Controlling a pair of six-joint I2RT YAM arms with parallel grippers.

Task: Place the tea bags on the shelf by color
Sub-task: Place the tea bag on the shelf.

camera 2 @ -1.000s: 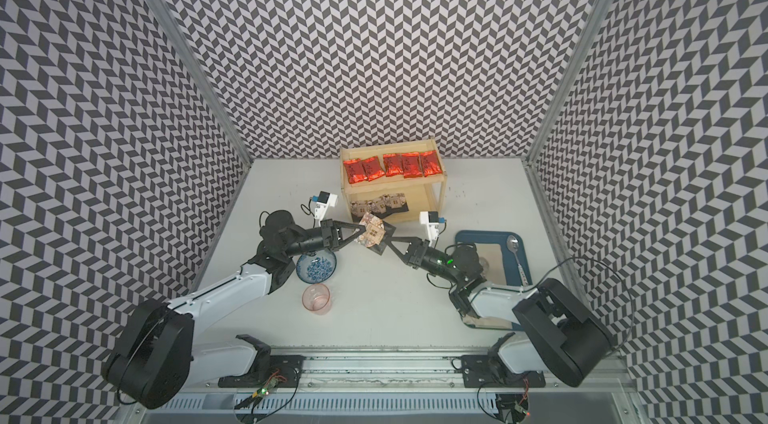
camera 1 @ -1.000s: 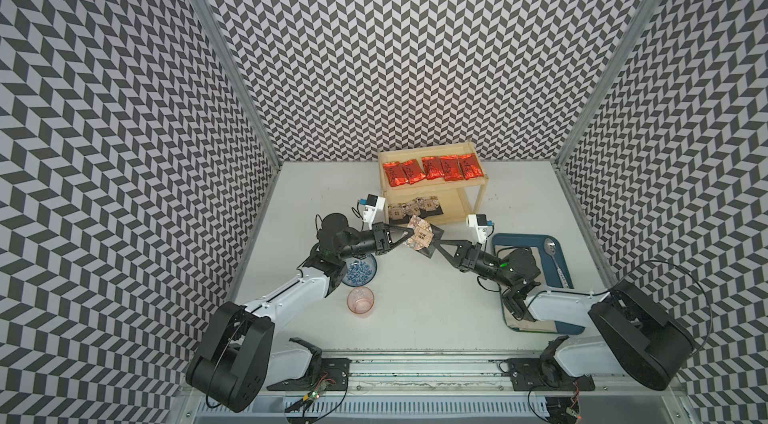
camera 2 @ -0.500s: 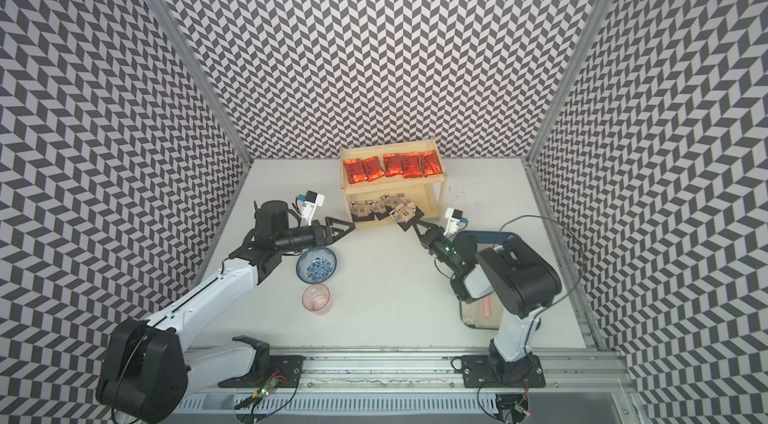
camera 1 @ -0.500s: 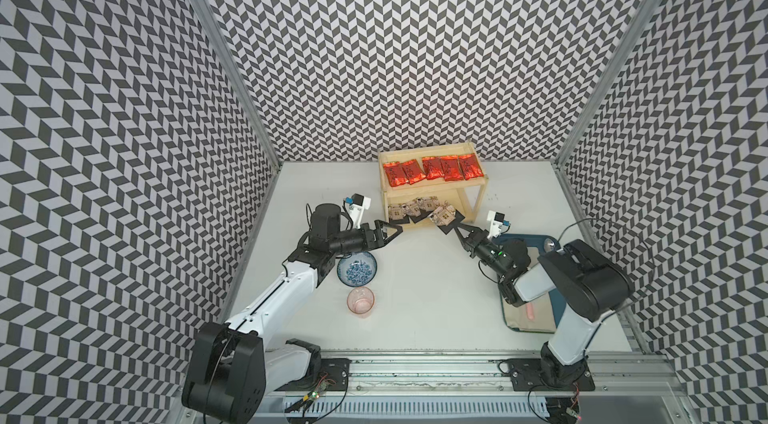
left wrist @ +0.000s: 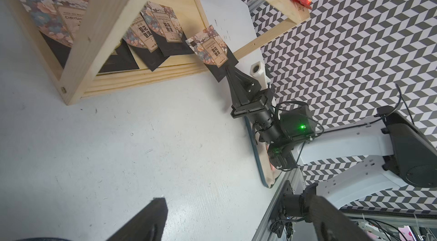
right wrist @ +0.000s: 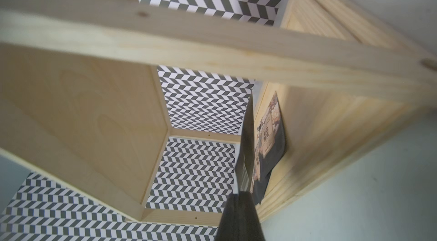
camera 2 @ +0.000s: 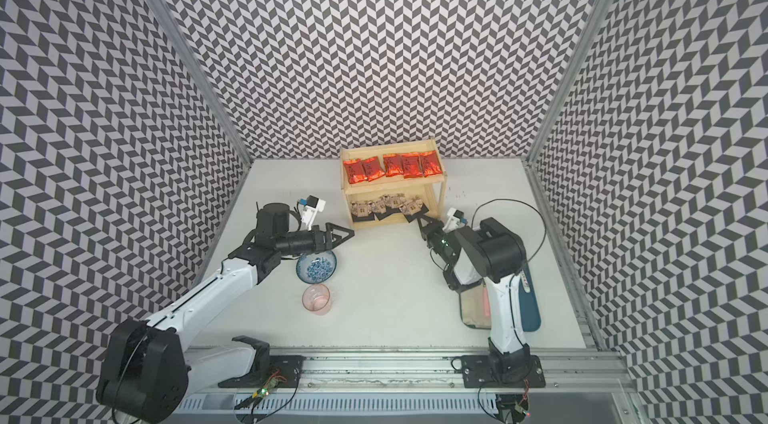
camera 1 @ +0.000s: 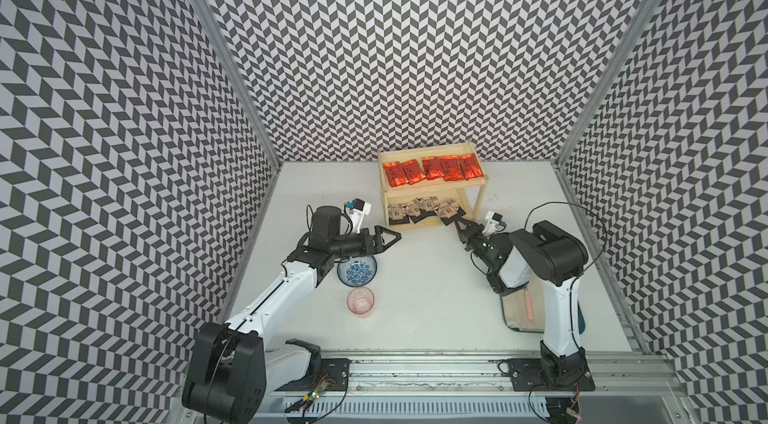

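Observation:
The pale wooden shelf stands at the back of the table. Several red tea bags lie in a row on its top tier. Black tea bags lie on the lower tier. My right gripper is shut on the corner of one more black tea bag, held tilted at the lower tier's right end. My left gripper is open and empty, left of the shelf's front corner.
A blue patterned bowl sits under the left arm's wrist, with a pink cup just in front of it. A blue tray with beige cloth lies under the right arm. The shelf's front post is close to the left gripper.
The left gripper let go of the black tea bag, opened and drew back to the left. The right gripper carried that bag from mid-table to the shelf's lower tier.

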